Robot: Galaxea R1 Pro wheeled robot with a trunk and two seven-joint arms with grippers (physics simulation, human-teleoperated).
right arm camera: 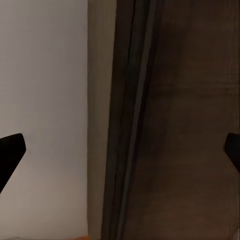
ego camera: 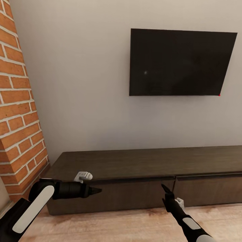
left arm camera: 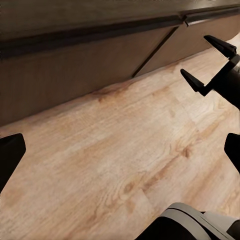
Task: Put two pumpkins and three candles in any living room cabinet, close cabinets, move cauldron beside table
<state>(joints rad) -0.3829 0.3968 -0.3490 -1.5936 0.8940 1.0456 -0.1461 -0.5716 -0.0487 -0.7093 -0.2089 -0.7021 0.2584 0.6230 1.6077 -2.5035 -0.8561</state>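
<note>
Long, low dark-brown wooden cabinet: stands against the pale grey wall, its flat top bare, its wide handle-less drawer fronts flush and shut, a thin vertical seam between two fronts right of its middle. Black rectangular flat screen: mounted on the wall above the cabinet's right half, well apart from its top. Red brick column: at the cabinet's left end, reaching down to the floor beside it. Light wood-plank floor: runs along the foot of the cabinet. Left end effector: held level in front of the cabinet's left drawer front, black fingers pointing along the cabinet toward its right end; in the left wrist view the two fingertips sit at opposite edges, spread wide, empty. Right end effector: pointed up at the cabinet's front just left of the seam; seen from the left wrist as a black two-pronged fork above the floor, prongs spread wide, holding nothing, close to the cabinet's upper edge.
</note>
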